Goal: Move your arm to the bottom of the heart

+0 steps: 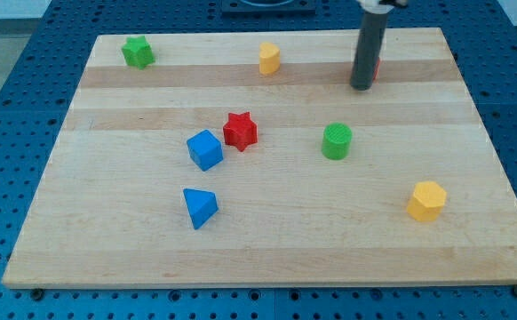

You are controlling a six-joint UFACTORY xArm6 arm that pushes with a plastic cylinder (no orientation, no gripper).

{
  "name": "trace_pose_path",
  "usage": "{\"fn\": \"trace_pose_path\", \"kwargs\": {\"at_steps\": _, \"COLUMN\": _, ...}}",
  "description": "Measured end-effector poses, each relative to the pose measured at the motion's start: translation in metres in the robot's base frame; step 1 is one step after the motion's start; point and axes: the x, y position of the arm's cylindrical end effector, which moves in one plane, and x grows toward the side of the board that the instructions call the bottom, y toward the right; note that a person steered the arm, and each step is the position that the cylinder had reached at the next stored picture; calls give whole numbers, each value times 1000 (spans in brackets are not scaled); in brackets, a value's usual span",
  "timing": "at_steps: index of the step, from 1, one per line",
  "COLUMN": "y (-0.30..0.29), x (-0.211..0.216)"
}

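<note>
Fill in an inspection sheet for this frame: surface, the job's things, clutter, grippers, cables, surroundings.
Surface: pale wooden board, flat, blocks scattered on it.
Job's things: a red block shows only as a sliver behind my rod at the view's top right; its shape cannot be made out, so the heart is not confirmed.
Clutter: green star, yellow block, red star, blue cube, blue wedge-like block, green cylinder, yellow hexagonal block.
Grippers: none; my tip rests on the board just in front of the red sliver.
Cables: nothing seen.
Surroundings: blue perforated table around the board.
</note>
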Motion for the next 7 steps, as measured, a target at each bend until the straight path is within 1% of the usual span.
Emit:
{"fn": "trace_pose_path", "kwargs": {"at_steps": 1, "y": 10, "x": -14}}
{"fn": "trace_pose_path", "kwargs": {"at_steps": 2, "y": 11, "x": -13}}
{"fn": "trace_pose_path", "kwargs": {"at_steps": 3, "y": -5, "x": -4}}
{"fn": "trace_pose_path", "kwargs": {"at_steps": 5, "y": -37, "x": -6}}
{"fn": "trace_pose_path", "kwargs": {"at_steps": 7, "y": -39, "x": -8}}
